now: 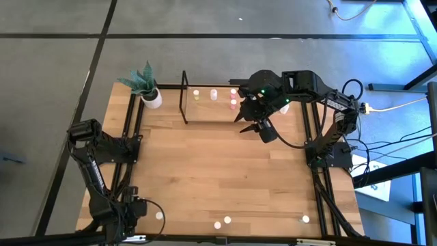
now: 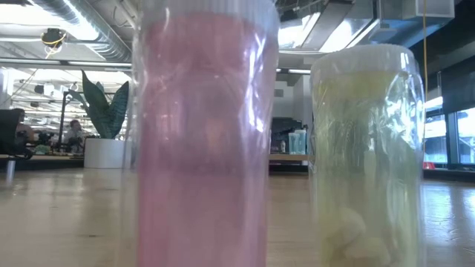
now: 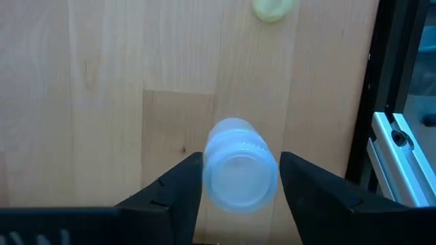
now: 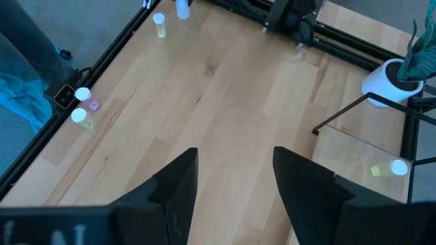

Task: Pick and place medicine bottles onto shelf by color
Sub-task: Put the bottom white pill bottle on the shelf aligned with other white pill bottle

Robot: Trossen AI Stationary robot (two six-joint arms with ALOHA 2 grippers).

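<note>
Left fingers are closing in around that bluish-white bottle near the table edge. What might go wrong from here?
1. In the left wrist view the bluish-white bottle sits between the left gripper, roughly centred; closing may still tip or roll it.
2. The table's black frame rail lies close by, so a nudged bottle could roll off.
3. The right gripper hangs open and empty over the shelf; swinging away might clip the bottles standing there.

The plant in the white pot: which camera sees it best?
The high view: the plant shows whole, beside the shelf. The low view shows it far off, just left of a pink bottle. The right wrist view catches only its pot and leaf tips; the left wrist view, nothing.
</note>
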